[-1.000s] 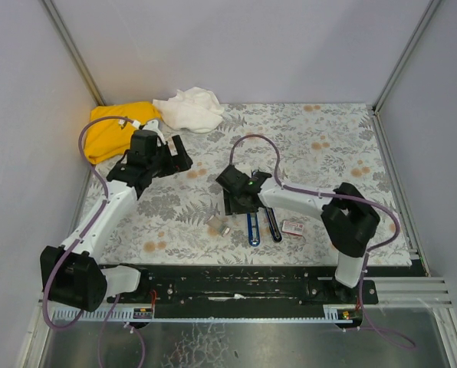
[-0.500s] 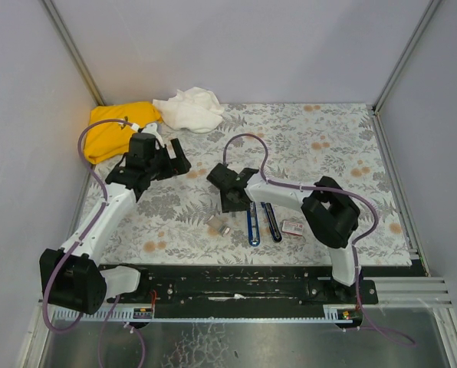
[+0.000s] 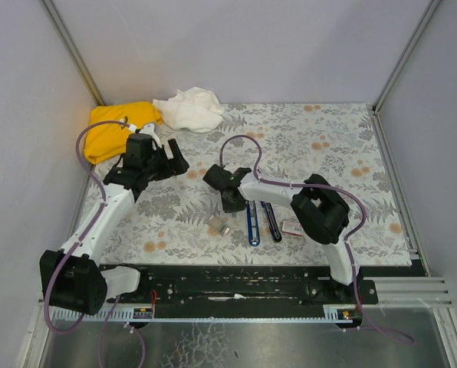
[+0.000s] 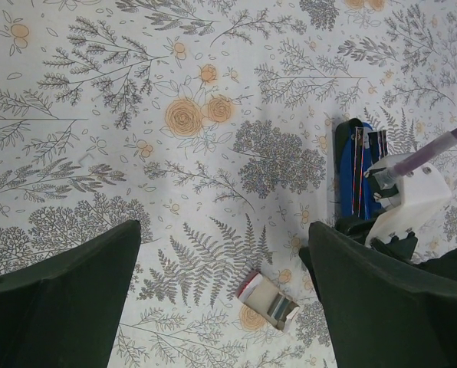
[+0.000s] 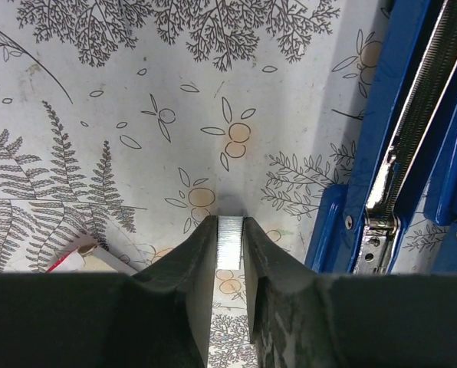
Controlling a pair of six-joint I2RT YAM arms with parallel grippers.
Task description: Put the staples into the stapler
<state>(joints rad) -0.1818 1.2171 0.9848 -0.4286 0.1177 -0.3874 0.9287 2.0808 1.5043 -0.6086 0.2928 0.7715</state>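
Two staplers lie opened flat, side by side. In the right wrist view the left stapler's blue arm and its metal channel (image 5: 401,146) are at the right. My right gripper (image 3: 231,202) (image 5: 230,224) is shut on a silvery staple strip (image 5: 230,244), just above the cloth, left of the staplers' hinges. The open staple box (image 3: 217,225) (image 4: 268,300) lies left of the staplers, with grey staples showing inside. My left gripper (image 3: 175,157) (image 4: 225,226) is open and empty, held high, behind and left of the box.
A small whitish piece with red print (image 3: 292,226) lies right of the staplers. A yellow cloth (image 3: 113,130) and a white cloth (image 3: 190,109) sit at the back left. The floral tablecloth (image 3: 328,153) is walled at the back and on both sides.
My right gripper has moved left and a little back, away from above the left stapler's hinge, still holding the strip. The left arm has barely moved.
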